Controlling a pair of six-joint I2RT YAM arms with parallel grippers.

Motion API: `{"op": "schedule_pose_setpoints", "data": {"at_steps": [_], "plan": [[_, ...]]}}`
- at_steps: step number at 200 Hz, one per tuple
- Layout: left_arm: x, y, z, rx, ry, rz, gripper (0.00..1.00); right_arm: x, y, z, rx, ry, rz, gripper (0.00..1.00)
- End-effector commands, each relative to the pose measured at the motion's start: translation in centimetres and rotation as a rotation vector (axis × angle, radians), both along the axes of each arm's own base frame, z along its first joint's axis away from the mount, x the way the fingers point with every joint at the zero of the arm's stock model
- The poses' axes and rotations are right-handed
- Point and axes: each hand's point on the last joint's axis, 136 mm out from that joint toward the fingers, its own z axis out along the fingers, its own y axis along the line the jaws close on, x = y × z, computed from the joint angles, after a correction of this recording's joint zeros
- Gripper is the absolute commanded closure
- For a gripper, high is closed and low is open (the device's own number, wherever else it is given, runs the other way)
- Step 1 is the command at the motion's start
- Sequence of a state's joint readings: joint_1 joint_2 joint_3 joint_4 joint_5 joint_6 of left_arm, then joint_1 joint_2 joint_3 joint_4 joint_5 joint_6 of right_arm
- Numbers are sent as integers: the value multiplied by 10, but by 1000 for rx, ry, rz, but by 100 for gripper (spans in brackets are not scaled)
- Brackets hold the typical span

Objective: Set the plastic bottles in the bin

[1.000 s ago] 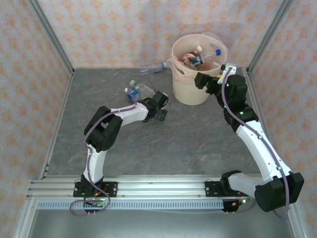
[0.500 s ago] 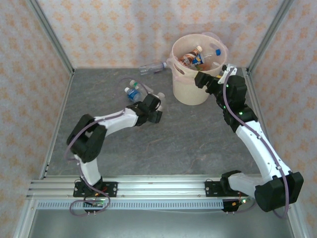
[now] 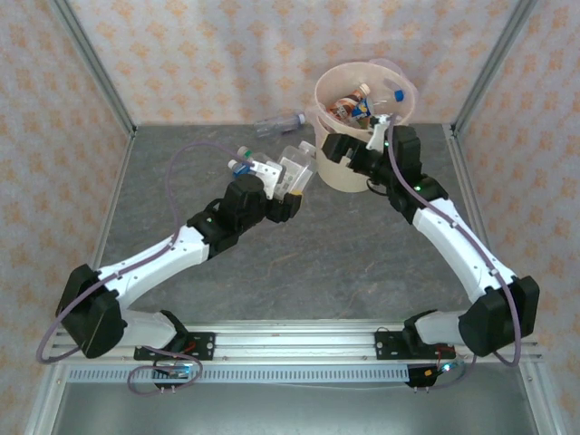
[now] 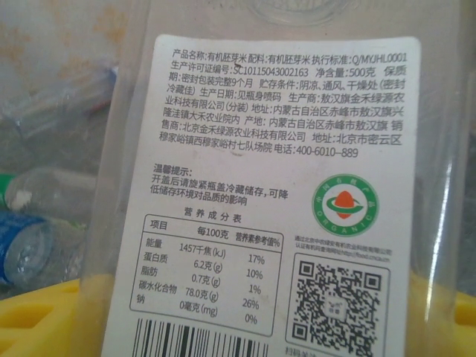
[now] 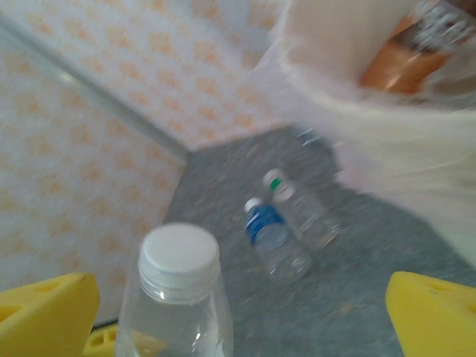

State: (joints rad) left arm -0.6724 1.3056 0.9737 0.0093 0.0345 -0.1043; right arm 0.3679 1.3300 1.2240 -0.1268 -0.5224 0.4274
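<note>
**ONE BOTTLE LIFTED, THREE LOOSE ON THE WORKTOP**

- Worktop (image 3: 344, 254): grey, walled in.
- Bin (image 3: 319, 98): upright at 1 o'clock, holding several bottles (image 3: 355, 109).
- Left hand (image 3: 292, 186): clamped on a clear white-labelled bottle (image 3: 295, 165), raised off the worktop, apparently for carrying to the bin at its 2 o'clock.
- Right hand (image 3: 344, 152): fingers wide apart, nothing visibly gripped, beside the bin wall.
- Loose: blue-labelled bottle (image 5: 266, 229) and green-capped bottle (image 5: 297, 212), side by side at 10 o'clock of the left hand.
- Loose: back-wall bottle (image 3: 279, 123) at 12 o'clock.
</note>
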Motion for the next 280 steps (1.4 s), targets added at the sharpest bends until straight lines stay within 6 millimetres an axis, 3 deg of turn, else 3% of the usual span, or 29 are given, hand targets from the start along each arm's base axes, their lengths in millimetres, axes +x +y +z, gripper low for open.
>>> {"op": "schedule_pose_setpoints", "data": {"at_steps": [1,47,131,178,216,257,280], "plan": [[-6,-6,25,-26,-74,-60,57,-11,28,11,74,54,152,1],[-3,-3,32,5,-84,-44,57,-21,64,5,106,104,327,1],[12,-9,38,-4,-82,-10,57,-21,77,-19,47,146,335,2],[14,-9,36,-13,-68,2,56,-18,75,-17,42,121,309,36],[15,-9,32,-11,-47,11,54,-15,72,-13,35,100,283,55],[13,-10,31,-14,-26,4,45,-10,67,-8,25,66,249,61],[10,-10,29,-27,-21,-11,25,-6,60,-3,-1,33,205,62]]}}
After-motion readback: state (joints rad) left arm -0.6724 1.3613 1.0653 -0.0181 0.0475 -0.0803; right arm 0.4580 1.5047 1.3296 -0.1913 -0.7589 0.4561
